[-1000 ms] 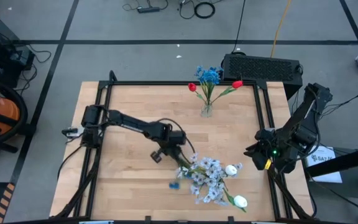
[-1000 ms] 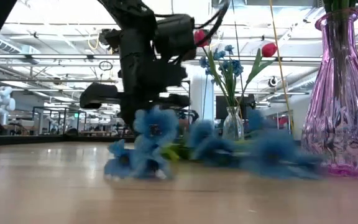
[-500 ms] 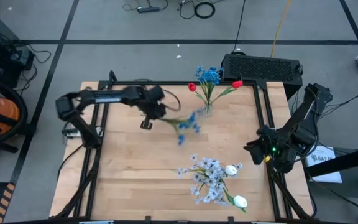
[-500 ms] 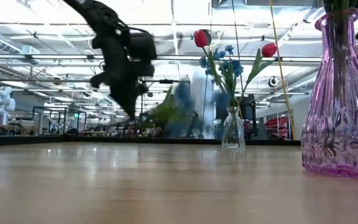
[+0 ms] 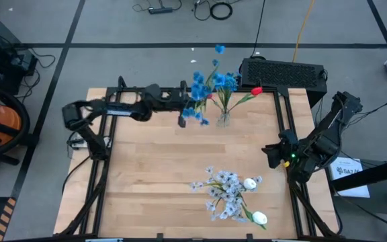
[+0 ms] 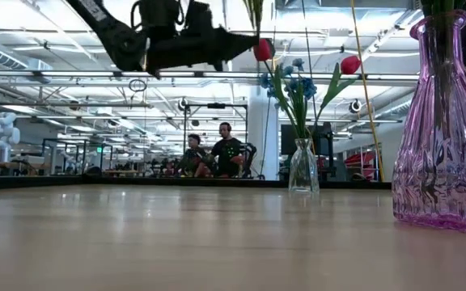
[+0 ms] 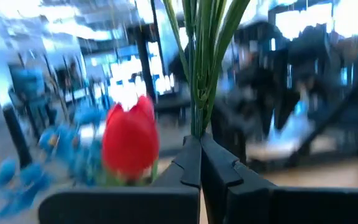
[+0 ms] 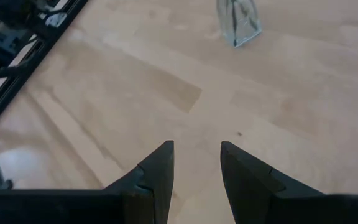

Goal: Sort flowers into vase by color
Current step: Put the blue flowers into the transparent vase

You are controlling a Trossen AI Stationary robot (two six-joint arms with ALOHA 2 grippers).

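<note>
Left arm up high with blue flowers, right beside the glass vase!

The left gripper [image 5: 182,102] hangs over the table's far edge, fingers pinched tight on green stems [image 7: 199,56], the blue flowers [image 5: 197,94] fanning out just left of the small glass vase [image 5: 223,118]. That vase already carries blue blooms and two red tulips [image 5: 256,90]. Nearer the front, the pale lavender flowers [image 5: 224,191] and white tulips [image 5: 250,182] stand in a pink vase on the wooden table [image 5: 140,168]. Over at the right edge, the right gripper [image 8: 194,163] waits, fingers a narrow gap apart, holding nothing.
</note>
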